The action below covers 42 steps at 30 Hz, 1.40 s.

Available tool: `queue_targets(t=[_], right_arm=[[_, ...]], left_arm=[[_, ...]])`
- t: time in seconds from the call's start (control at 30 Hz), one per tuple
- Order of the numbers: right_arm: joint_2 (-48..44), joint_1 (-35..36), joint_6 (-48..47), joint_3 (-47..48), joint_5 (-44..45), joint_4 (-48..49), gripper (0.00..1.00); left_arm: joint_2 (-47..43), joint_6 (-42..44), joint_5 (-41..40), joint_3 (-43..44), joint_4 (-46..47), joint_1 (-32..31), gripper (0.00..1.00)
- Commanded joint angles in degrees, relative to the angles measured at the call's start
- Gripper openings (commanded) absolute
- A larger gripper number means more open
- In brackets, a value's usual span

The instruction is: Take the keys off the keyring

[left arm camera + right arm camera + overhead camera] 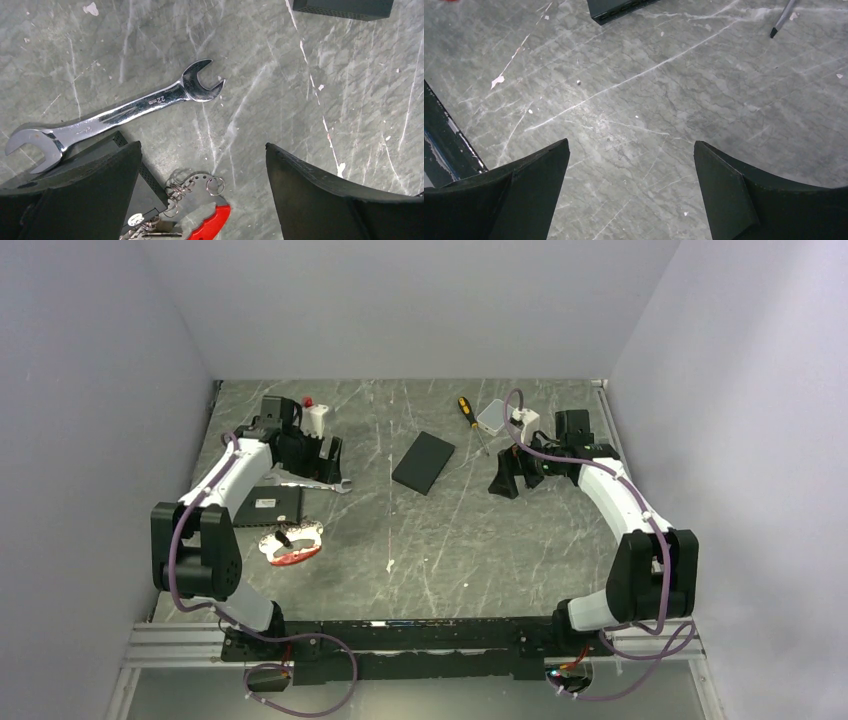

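a long silver wrench [115, 112] and a flat black slab [268, 508] lie on the worktop [480, 540] between the left hand [202, 150] and the keyring [210, 220]. the red-and-grey keyring lies flat near the front, just beside the slab's corner, the keys [152, 231] at its edge, half cut off. both hands gape apart, holding nothing. the right hand [631, 145] hangs over bare worktop, well apart from the keyring.

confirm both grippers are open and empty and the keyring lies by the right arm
Not quite. The left gripper and right gripper are both open and empty, but the keyring lies by the left arm, not the right. The top external view shows it.
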Motion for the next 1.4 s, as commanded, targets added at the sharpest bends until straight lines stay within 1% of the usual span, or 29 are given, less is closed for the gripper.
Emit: queue_targets(t=[0.0,0.13,0.27,0.5,0.6,0.77,0.93,1.1,1.2,1.37], right_arm=[[0.29,0.01,-0.77,0.94,-2.44,0.72,1.00],[0.70,-0.03,-1.06,1.07,-3.00,0.25,1.00],[1.51,0.09,-1.51,1.41,-3.78,-0.68,1.00],[2.16,0.43,-1.79,1.72,-4.11,-1.39,1.00],[2.49,0.71,-1.79,1.86,-4.12,-1.56,1.00],[3.58,1.26,-2.31,2.08,-4.03,-2.13,1.00],[4.29,1.52,-2.61,2.28,-4.11,-2.61,1.00],[4.35,1.62,-2.97,2.26,-3.64,-2.70,1.00],[4.32,1.61,-2.98,2.26,-3.58,-2.87,1.00],[4.24,1.60,-3.02,2.26,-3.59,-2.92,1.00]], left_arm=[[-1.64,5.11,1.97,4.43,-5.28,-0.04,0.99],[-3.11,12.49,1.68,5.12,-10.83,0.04,0.99],[-5.13,19.10,-1.39,2.01,-13.28,0.05,0.99],[-7.74,33.04,-0.07,-2.24,-23.35,0.05,0.99],[-8.75,37.97,-0.87,-4.52,-25.78,0.05,0.99],[-9.49,43.73,-1.78,-7.83,-25.72,-0.08,0.99],[-7.58,48.72,-2.59,-6.24,-23.78,-1.14,0.99],[-5.45,56.22,-2.98,-6.54,-20.06,-2.59,0.99],[-3.82,60.47,-2.31,-6.13,-19.23,-2.77,0.96],[-1.65,64.18,-2.21,-5.99,-17.12,-3.17,0.93]])
